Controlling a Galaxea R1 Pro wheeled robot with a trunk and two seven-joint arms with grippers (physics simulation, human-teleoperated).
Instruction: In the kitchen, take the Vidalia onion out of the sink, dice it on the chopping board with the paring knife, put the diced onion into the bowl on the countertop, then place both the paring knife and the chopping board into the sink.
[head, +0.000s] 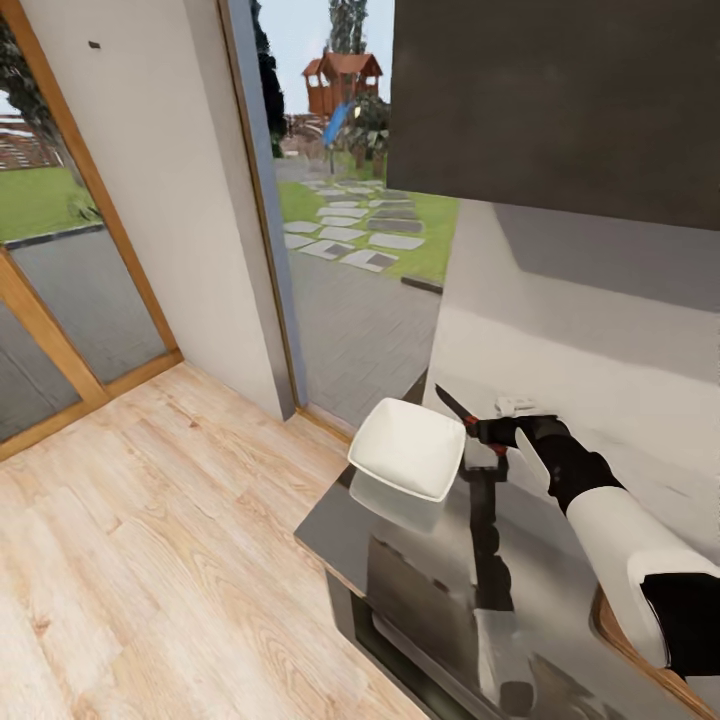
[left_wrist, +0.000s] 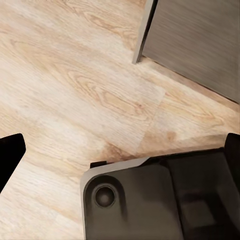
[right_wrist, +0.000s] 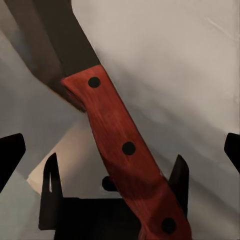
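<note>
Open around the knife's red handle, the right gripper (head: 497, 432) is just above the countertop (head: 340, 525) near the end corner, close against the backsplash (head: 600, 340). The dark blade runs away from the gripper, its tip beyond the far rim of the bowl (head: 408, 448), which sits just beside it at the counter's end edge. In the right wrist view the riveted handle (right_wrist: 125, 155) lies lengthwise between the fingers. The right arm is plainly the nearer one. The left gripper's state cannot be told; its camera looks down on the wooden floor (left_wrist: 75, 85). Sink, board and onion lie elsewhere.
</note>
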